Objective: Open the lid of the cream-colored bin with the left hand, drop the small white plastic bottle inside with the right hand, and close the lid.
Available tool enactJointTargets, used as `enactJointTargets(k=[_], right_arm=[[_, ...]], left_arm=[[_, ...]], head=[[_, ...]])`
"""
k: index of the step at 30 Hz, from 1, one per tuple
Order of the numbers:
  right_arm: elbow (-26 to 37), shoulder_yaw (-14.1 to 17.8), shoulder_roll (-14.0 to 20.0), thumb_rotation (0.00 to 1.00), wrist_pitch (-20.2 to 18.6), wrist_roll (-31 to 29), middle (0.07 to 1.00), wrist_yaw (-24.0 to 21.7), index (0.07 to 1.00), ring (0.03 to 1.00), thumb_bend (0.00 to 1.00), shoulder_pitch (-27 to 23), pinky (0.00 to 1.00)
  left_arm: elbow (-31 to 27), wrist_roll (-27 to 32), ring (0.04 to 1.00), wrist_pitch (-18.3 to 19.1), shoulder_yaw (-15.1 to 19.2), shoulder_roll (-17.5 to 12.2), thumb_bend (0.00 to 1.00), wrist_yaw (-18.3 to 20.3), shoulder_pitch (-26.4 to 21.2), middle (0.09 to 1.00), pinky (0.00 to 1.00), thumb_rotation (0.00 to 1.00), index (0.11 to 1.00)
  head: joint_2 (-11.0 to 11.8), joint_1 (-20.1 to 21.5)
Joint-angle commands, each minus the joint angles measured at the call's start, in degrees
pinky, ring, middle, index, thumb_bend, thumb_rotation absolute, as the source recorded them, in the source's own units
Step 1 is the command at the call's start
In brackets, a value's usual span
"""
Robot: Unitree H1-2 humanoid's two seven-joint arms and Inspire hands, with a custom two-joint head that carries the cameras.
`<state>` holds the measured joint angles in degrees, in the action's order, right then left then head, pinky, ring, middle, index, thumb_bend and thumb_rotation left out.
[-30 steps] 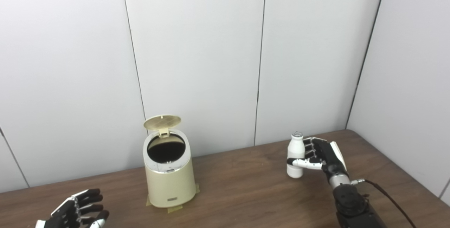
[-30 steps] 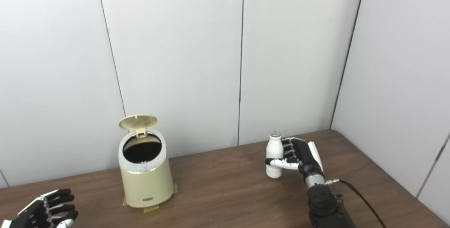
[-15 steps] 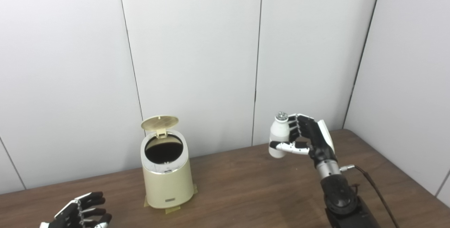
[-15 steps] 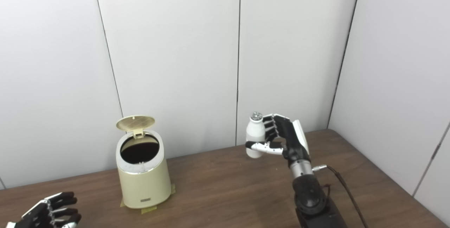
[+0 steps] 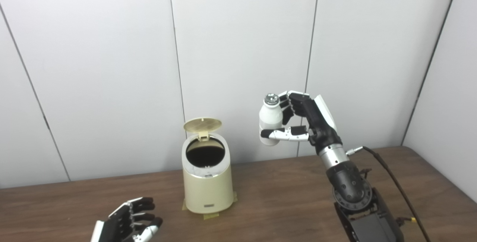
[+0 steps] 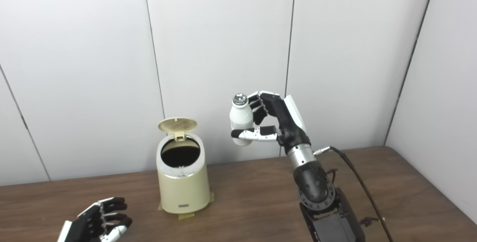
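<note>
Carrying the bottle (image 5: 269, 119) toward the bin (image 5: 207, 182): my right robot hand (image 5: 303, 121) is clamped around it, upright, right of centre in the frame and well above the surface (image 5: 283, 201). The bin stands at lower centre, lid (image 5: 202, 124) tipped open, dark mouth exposed. My left robot hand (image 5: 128, 224) is at the lower left, empty, fingers loosely apart. Judged next: move the bottle left until it sits over the mouth, then release; the opening looks narrow, so alignment matters.

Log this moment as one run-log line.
lid: open | right hand: holds bottle aloft, right of bin | left hand: open, idle
</note>
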<state>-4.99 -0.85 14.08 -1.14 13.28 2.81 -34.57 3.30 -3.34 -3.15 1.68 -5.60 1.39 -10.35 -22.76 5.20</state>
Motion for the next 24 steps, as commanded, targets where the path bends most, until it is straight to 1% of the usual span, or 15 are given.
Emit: enactJointTargets(k=[1,4,8,11,17,20,24], right_arm=[[0.42,-0.59,-0.16,0.00,3.17,-0.44,0.474,-0.64,0.520,0.414,0.52,-3.42,0.35],[0.52,-1.68,-1.75,0.00,2.34,-0.08,0.478,-1.09,0.517,0.415,0.52,-3.95,0.35],[0.23,-2.85,-4.61,0.00,1.27,-0.53,0.482,-1.61,0.532,0.394,0.52,-5.03,0.32],[-1.23,-3.56,-5.92,0.00,1.28,0.00,0.482,-1.73,0.526,0.389,0.52,-6.04,0.31],[-4.15,-4.33,-9.09,0.00,-1.05,1.44,0.468,-0.64,0.527,0.388,0.52,-8.12,0.33],[-6.41,-4.43,-10.53,0.00,-0.23,1.54,0.464,-0.16,0.521,0.397,0.52,-8.89,0.34],[-8.44,-4.85,-11.26,0.00,0.76,1.69,0.463,-0.15,0.522,0.398,0.52,-9.60,0.34]], left_arm=[[-0.48,-0.50,0.624,-2.65,-0.48,0.67,0.61,-0.88,-2.67,0.688,0.50,0.12,0.697],[0.01,-0.95,0.615,-3.39,-1.01,1.23,0.61,-1.18,-2.81,0.681,0.49,0.11,0.691],[0.63,-0.45,0.620,-3.49,-1.30,2.04,0.61,-1.25,-2.90,0.684,0.50,0.11,0.692],[0.74,-0.54,0.615,-3.34,-1.49,2.49,0.61,-1.34,-2.97,0.685,0.50,0.10,0.694],[0.97,-0.49,0.616,-3.24,-1.64,3.18,0.61,-1.42,-3.18,0.688,0.50,0.10,0.694],[0.58,-0.54,0.622,-2.69,-1.78,3.41,0.61,-1.45,-3.11,0.695,0.51,0.10,0.698],[0.73,-0.35,0.624,-2.95,-1.95,3.59,0.61,-1.32,-3.18,0.696,0.52,0.10,0.701]], head=[[-0.03,-1.23],[-0.09,-2.95],[-0.15,-4.29],[-0.21,-4.99],[-0.42,-5.98],[-0.46,-6.27],[-0.63,-6.75]])
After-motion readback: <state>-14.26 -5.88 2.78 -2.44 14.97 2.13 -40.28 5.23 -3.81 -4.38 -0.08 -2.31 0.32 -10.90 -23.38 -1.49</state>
